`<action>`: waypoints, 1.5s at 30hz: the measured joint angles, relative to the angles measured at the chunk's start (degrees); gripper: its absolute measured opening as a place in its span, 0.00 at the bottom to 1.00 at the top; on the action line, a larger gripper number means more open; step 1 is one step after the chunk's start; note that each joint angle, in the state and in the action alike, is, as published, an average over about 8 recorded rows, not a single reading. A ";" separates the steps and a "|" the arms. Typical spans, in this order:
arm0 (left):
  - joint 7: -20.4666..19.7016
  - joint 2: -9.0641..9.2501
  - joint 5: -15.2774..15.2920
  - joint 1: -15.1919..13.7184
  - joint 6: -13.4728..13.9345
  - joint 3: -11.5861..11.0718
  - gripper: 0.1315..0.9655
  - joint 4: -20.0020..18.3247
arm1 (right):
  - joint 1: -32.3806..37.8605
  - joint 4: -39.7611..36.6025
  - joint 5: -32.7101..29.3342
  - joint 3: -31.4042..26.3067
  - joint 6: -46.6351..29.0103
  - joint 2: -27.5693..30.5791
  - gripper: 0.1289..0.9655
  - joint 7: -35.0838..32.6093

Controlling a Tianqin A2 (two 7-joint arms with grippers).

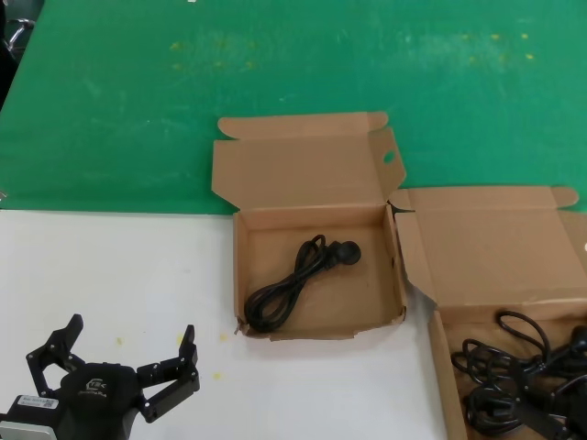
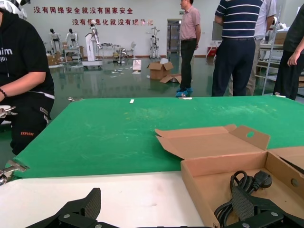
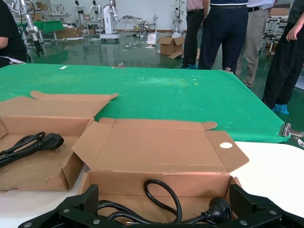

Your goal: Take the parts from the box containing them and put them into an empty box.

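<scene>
Left tool (image 1: 117,371) is parked over the white table (image 1: 110,275), fingers spread, gripping nothing. Right tool (image 3: 164,209) is spread over the source box (image 1: 442,367), evidently for the next pick. One cord (image 1: 298,280) is counted in the receiving box (image 1: 240,275); several remaining cords (image 1: 514,376) are tangled, number unclear.

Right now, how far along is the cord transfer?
One power cord already lies in the centre box. Nothing is in hand: the right gripper hangs open over the right box, the left gripper idles open over the white tabletop. Several coiled cords remain in the right box.
</scene>
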 joint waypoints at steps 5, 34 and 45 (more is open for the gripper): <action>0.00 0.00 0.00 0.00 0.00 0.00 1.00 0.00 | -0.01 0.00 0.01 0.00 0.01 0.00 1.00 -0.02; 0.00 0.00 0.00 0.00 0.00 0.00 1.00 0.00 | -0.01 0.00 0.01 0.00 0.01 0.00 1.00 -0.02; 0.00 0.00 0.00 0.00 0.00 0.00 1.00 0.00 | -0.01 0.00 0.01 0.00 0.01 0.00 1.00 -0.02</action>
